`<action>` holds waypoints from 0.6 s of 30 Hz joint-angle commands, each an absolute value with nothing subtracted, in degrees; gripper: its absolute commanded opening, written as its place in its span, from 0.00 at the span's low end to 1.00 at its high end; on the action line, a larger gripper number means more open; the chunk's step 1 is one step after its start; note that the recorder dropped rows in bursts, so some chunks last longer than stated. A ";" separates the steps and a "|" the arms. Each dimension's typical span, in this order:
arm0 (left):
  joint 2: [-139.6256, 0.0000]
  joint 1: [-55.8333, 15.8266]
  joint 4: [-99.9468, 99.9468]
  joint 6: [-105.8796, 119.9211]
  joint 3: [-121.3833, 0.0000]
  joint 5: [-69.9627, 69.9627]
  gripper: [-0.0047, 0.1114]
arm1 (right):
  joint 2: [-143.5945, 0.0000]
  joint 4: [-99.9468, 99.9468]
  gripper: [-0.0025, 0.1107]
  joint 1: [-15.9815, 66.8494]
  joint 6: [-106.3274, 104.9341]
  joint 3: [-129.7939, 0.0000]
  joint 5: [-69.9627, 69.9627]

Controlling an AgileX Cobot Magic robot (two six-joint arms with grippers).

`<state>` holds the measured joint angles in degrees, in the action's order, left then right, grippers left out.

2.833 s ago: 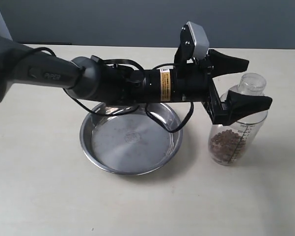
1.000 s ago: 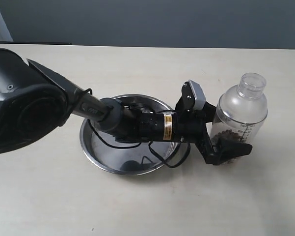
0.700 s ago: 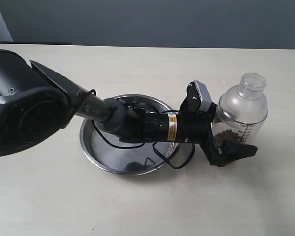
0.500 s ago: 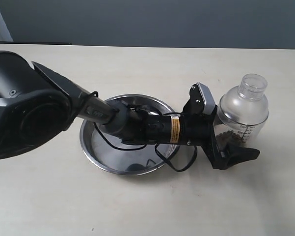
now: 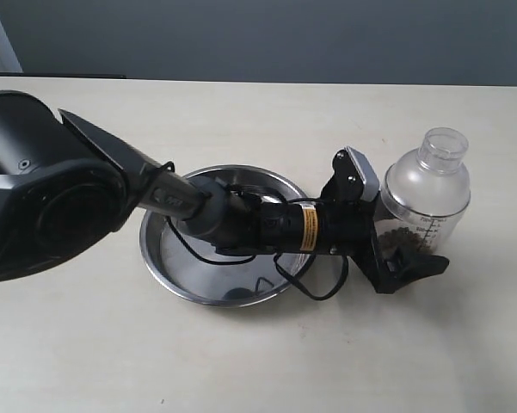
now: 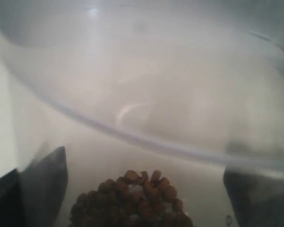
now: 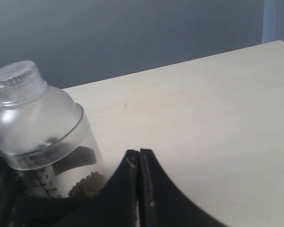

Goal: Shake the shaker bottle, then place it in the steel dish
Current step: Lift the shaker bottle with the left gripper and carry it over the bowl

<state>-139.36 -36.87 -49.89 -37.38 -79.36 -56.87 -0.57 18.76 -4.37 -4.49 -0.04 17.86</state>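
Observation:
The shaker bottle (image 5: pixel 426 194) stands upright on the table, right of the steel dish (image 5: pixel 159 262). It is clear with a frosted dome and small cap, and brown beads (image 6: pixel 132 198) lie in its base. My left arm reaches across the dish, and my left gripper (image 5: pixel 420 243) is starting to close around the bottle's lower body. One black finger (image 5: pixel 413 263) shows in front; the other is hidden behind the bottle. The bottle (image 6: pixel 146 94) fills the left wrist view. In the right wrist view my right gripper (image 7: pixel 139 158) is shut and empty, close to the bottle (image 7: pixel 38 123).
The left arm's links and cable (image 5: pixel 241 225) hang over the dish. A pale wooden tabletop (image 5: pixel 267 361) extends around both objects. A grey wall runs behind the far table edge (image 5: pixel 258 82).
The left gripper came down from above, set its open fingers around the bottle's lower body and is only starting to close. The bottle has stayed in place.

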 commanded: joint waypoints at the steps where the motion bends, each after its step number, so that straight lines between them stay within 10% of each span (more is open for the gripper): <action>1: -139.36 -37.24 -48.50 -36.97 -79.50 -56.61 0.57 | -0.28 18.73 0.02 -4.55 -4.76 0.00 17.58; 9: -139.36 -37.24 -49.30 -36.97 -79.50 -58.44 0.11 | -0.28 18.73 0.02 -4.55 -4.76 0.00 17.58; 18: -139.36 -37.24 -46.73 -37.48 -79.50 -58.67 0.04 | -0.28 18.73 0.02 -4.55 -4.76 0.00 17.58</action>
